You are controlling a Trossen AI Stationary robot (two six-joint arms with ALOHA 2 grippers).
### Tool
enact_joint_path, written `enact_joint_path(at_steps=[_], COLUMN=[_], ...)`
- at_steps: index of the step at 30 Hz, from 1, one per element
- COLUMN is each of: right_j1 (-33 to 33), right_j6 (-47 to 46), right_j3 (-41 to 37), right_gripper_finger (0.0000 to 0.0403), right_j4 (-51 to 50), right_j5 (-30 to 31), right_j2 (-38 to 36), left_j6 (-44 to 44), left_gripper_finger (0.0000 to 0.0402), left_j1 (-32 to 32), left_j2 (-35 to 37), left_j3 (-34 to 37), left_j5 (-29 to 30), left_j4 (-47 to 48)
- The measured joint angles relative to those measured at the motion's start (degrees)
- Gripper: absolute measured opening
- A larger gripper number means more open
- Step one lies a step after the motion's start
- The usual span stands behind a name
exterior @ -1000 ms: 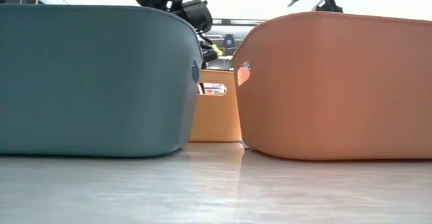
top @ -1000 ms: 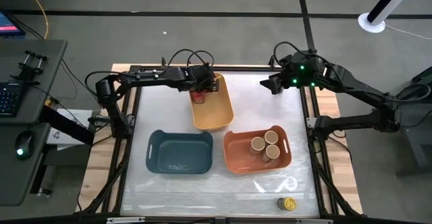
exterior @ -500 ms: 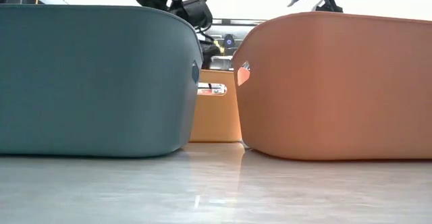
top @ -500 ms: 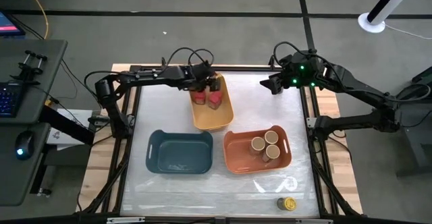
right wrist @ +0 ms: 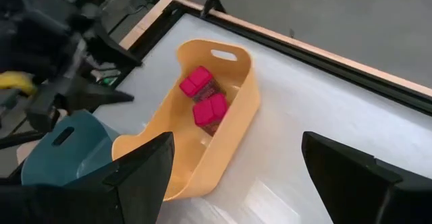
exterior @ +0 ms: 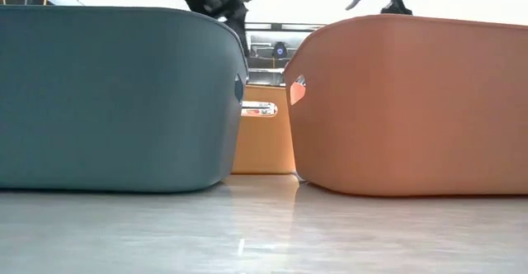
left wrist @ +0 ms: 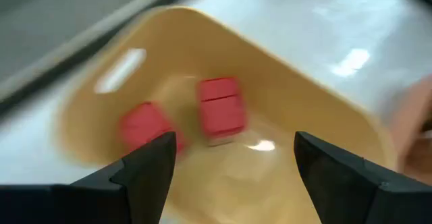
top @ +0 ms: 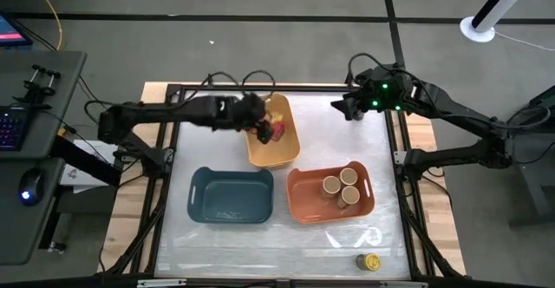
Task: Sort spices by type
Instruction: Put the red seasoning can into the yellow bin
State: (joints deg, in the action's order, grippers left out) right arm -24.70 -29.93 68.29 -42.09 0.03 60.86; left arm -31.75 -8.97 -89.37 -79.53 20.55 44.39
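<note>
left gripper (left wrist: 229,158): fingers apart, above yellow bin (top: 279,149) | 2 red tins (right wrist: 204,97) inside | right gripper (right wrist: 233,170): spread wide

Likely robotics lab: framed test table (top: 381,184), desk with keyboard (top: 12,125) and mouse (top: 30,185), floor cables.

Evenly and brightly lit from overhead in the high view, with only soft, short shadows under the bins. Pale glare on the table (top: 347,236) at lower right, near its front edge. Motion blur across the left arm (top: 173,114) at centre left. Blown-out white backdrop along the top of the low view; faint reflection on the tabletop at bottom centre. Heavy smear throughout the left wrist view, red tins (left wrist: 219,106) soft-edged. Sharp right wrist view, blurred at left.
</note>
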Motion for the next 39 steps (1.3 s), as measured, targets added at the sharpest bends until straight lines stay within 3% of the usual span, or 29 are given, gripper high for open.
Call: enact_joint_path(at_steps=[4, 7, 10, 13, 17, 18, 24, 29, 35, 39], right_j1=[1.91, 3.70, 6.02, 8.57, 10.85, 11.20, 11.76, 11.91, 12.41, 12.37], right_j6=[1.74, 3.59, 4.29, 4.41, 5.77, 6.99, 13.55, 19.66, 23.98, 25.68], right_j3=[0.00, 0.00, 0.00, 0.00, 2.04, 3.27, 15.17, 27.00, 38.72, 42.99], right_gripper_finger=[0.0319, 0.0312, 0.0278, 0.0201, 0.0044, 0.0023, 0.0007, 0.0002, 0.0001, 0.0001], right_j4=[5.02, 11.90, 19.72, 25.30, 26.42, 25.94, 14.20, 0.90, -12.45, -16.22], right_j5=[-0.20, -2.01, -4.67, -6.11, -6.65, -6.70, -0.43, 2.02, 6.04, 6.25], right_j2=[3.95, 8.32, 13.37, 18.77, 25.89, 27.47, 36.18, 44.95, 55.02, 59.32], left_j6=[-8.67, -17.69, -24.23, -27.24, -28.04, -28.04, -30.32, -39.15, -46.29, -44.07], left_gripper_finger=[0.0286, 0.0286, 0.0286, 0.0286, 0.0286, 0.0286, 0.0286, 0.0283, 0.0282, 0.0282], left_j1=[6.27, 8.88, 9.88, 9.92, 9.87, 9.87, 9.59, 9.95, 11.11, 13.41], left_j2=[2.36, 3.06, 3.10, 2.78, 2.76, 2.76, 2.76, 2.76, 2.76, 3.12], left_j3=[0.00, 0.02, 0.04, 0.05, 0.09, 0.09, 0.09, 0.09, 0.09, 0.09], left_j5=[12.69, 15.92, 15.16, 12.78, 12.74, 12.85, 17.70, 23.45, 21.01, 19.48], left_j4=[8.49, 15.31, 21.24, 24.83, 27.07, 27.60, 32.99, 38.84, 45.43, 45.61])
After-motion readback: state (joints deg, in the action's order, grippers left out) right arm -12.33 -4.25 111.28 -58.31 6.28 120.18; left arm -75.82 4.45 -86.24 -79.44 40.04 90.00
